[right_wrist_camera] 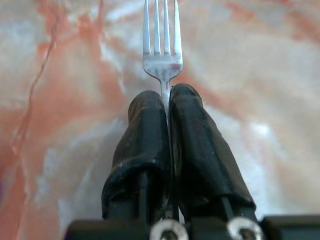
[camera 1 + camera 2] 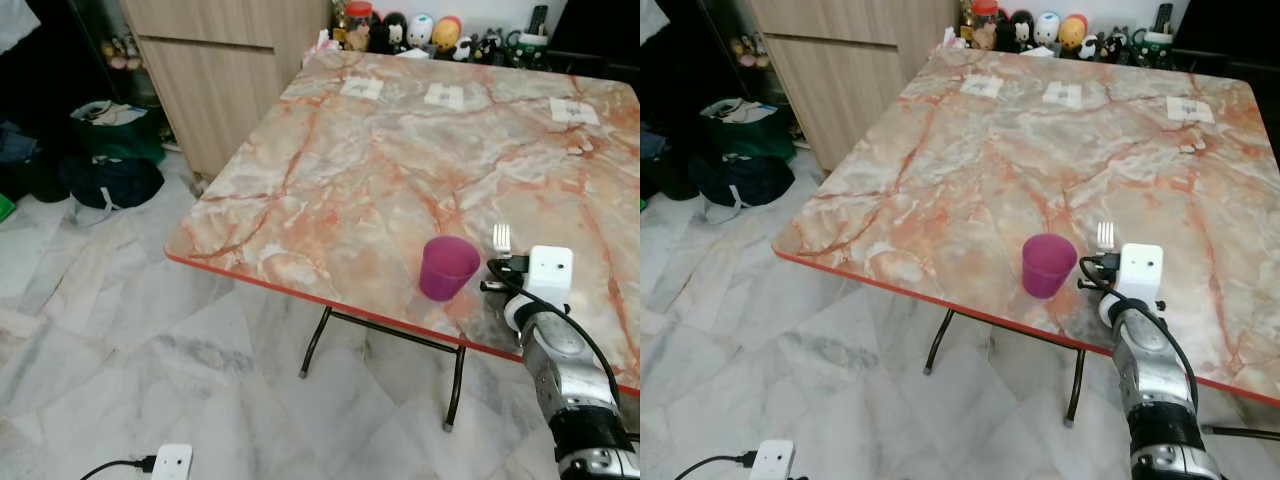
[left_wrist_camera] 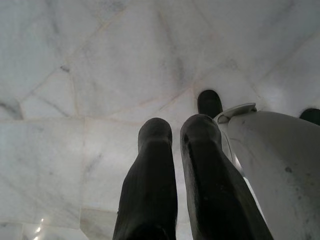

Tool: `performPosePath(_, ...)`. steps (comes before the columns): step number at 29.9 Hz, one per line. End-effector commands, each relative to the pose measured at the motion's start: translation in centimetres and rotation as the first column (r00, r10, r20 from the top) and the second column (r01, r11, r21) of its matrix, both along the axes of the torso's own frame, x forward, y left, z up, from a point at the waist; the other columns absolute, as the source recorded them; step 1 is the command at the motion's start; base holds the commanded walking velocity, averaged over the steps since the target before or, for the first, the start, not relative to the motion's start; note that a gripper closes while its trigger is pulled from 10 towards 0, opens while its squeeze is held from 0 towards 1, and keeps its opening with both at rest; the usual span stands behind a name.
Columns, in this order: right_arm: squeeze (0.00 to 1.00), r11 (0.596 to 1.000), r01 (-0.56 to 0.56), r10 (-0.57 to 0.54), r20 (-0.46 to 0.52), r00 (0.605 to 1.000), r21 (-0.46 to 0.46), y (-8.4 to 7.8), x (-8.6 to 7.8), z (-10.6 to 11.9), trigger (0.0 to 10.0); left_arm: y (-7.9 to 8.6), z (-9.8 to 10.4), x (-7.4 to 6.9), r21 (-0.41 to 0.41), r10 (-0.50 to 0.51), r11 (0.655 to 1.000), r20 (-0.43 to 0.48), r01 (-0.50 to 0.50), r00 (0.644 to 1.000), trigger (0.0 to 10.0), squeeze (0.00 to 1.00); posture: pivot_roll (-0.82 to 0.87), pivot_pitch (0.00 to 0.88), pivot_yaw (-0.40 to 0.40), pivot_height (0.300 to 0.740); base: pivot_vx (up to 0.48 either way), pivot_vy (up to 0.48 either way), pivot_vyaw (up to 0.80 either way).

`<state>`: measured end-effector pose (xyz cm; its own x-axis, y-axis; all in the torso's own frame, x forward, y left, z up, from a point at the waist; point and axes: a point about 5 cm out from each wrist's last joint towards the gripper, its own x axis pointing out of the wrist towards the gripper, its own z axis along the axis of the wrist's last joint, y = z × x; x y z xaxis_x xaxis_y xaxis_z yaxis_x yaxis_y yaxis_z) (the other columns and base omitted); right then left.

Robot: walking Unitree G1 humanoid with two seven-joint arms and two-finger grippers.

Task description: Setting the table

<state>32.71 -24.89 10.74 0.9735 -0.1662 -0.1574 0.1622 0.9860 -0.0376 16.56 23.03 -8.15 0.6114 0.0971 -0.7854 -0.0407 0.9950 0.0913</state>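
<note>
From the head, the right hand hovers over the marble-patterned table near its front edge, just right of a purple cup. Its wrist view shows black fingers pinching a fork. The left hand, fingers pressed nearly together, hangs above the floor.

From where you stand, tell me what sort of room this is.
Probably the dining corner of a home. A marble-patterned folding table with a purple cup stands on a marble tiled floor, beside a wooden cabinet. Figurines line the table's far edge. The right gripper holds a fork.
</note>
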Motion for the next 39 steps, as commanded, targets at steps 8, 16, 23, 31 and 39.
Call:
performPosePath(8,0.00,1.000,0.027,-0.029,0.190,0.981,0.008,0.6,-0.3,3.4,10.0,-0.1,-0.4,-0.8,-0.003,0.005,1.000,-0.030,-0.005,1.000,10.0,0.00,-0.08,0.094,0.027,0.740,0.000,0.000,0.00)
performPosePath(16,0.00,0.999,0.009,0.002,0.292,0.956,-0.037,1.6,-0.2,5.8,10.0,-0.5,-0.6,-1.0,0.009,-0.019,1.000,-0.039,0.019,0.999,10.0,0.00,-0.09,0.054,0.018,0.740,0.000,-0.276,0.00)
performPosePath(23,0.00,1.000,0.014,-0.008,0.286,0.958,-0.019,2.0,-0.4,5.7,10.0,-1.1,-0.6,-0.7,0.006,-0.026,1.000,-0.035,0.026,0.999,10.0,0.00,-0.09,0.041,0.017,0.740,0.000,-0.469,-0.23)
performPosePath(31,0.00,1.000,0.018,-0.010,0.305,0.952,-0.024,2.3,-0.5,5.8,10.0,-0.9,-0.6,-0.7,0.008,-0.028,1.000,-0.034,0.029,0.999,10.0,0.00,-0.09,0.032,0.020,0.740,0.000,-0.469,-0.45)
performPosePath(39,0.00,1.000,0.019,-0.014,0.323,0.946,-0.015,2.5,-0.5,6.1,10.0,-0.6,-0.5,-0.7,0.012,-0.032,0.999,-0.030,0.032,0.999,10.0,0.00,-0.09,0.028,0.025,0.740,0.000,-0.469,0.00)
